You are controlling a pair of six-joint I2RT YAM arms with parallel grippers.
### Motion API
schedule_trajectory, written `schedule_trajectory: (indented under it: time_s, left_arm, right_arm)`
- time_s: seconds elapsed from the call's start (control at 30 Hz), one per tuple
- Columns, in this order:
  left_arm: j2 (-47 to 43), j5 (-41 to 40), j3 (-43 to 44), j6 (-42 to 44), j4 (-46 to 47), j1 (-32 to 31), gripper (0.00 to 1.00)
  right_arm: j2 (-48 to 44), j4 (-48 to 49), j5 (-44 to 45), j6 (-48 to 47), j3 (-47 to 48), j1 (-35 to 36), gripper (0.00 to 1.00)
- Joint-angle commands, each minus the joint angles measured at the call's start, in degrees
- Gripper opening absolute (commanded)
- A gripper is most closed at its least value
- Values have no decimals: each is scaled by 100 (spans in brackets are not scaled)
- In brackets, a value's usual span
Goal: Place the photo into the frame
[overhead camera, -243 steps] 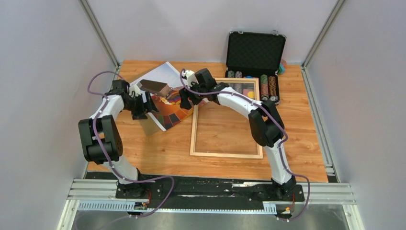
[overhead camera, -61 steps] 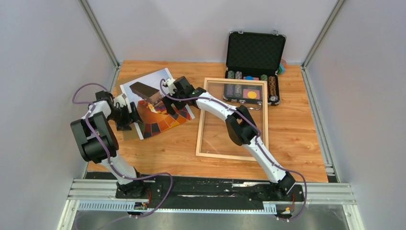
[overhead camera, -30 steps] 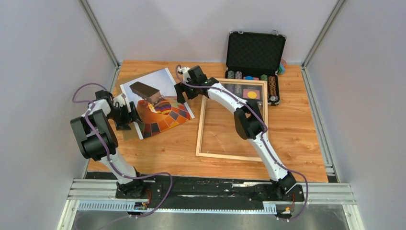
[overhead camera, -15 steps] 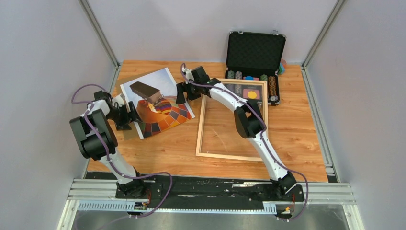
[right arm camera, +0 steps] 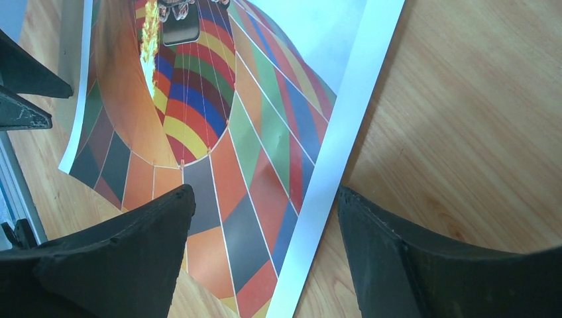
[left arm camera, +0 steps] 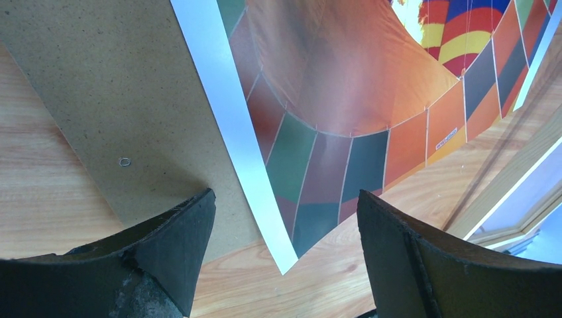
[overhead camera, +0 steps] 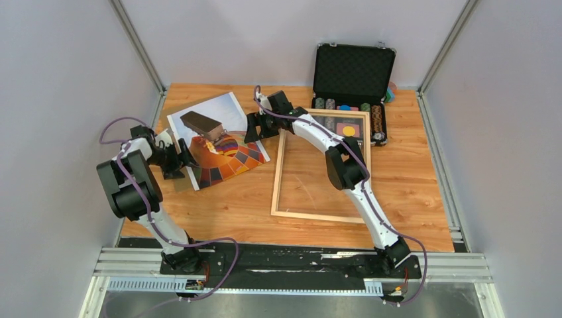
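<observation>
So the photo (overhead camera: 228, 156) isn't in the frame (overhead camera: 276, 179) yet, it's lying picture side up at the back left of the table (overhead camera: 411, 172), turned a bit askew, on top of a plain brown board (left arm camera: 112, 86) that sticks out past its left edge. The frame is flat on the table just to the right of it with a strip of bare wood between the two, and its far end sits right up by the open black case (overhead camera: 354, 66); you can see the chips through the pane there. The left hand (left arm camera: 285, 199) is down low at the photo's near left corner, fingers spread wide with nothing in them, one finger (left arm camera: 166, 258) over the board and the other over by the coloured print, the white border running between them. The right hand (right arm camera: 265, 192) is at the photo's right edge, between the photo and the frame's far left corner, also spread wide and not holding anything, and the white border runs between its fingers too. Can't tell if either hand is actually touching the paper
</observation>
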Motion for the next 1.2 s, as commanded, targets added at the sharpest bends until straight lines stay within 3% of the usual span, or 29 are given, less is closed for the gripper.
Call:
schedule_trajectory:
  time_s: [0.0, 0.37, 0.73, 1.0, 1.17]
  left_arm:
    - [22, -36, -84, -117, 336, -63, 87]
    - [447, -147, 210, -411, 511, -295, 88]
    - [493, 219, -122, -556, 781, -355, 87]
    - [594, 398, -205, -565, 844, -357, 87]
    - [583, 379, -229, -545, 854, -354, 87]
  right_arm:
    - [181, -147, -81, 131, -14, 2, 82]
    - [153, -148, -72, 127, -29, -12, 82]
    - [186, -140, -326, 277, -103, -35, 80]
    - [-10, -77, -598, 432, -148, -127, 74]
    - [-144, -14, -771, 474, -171, -172, 66]
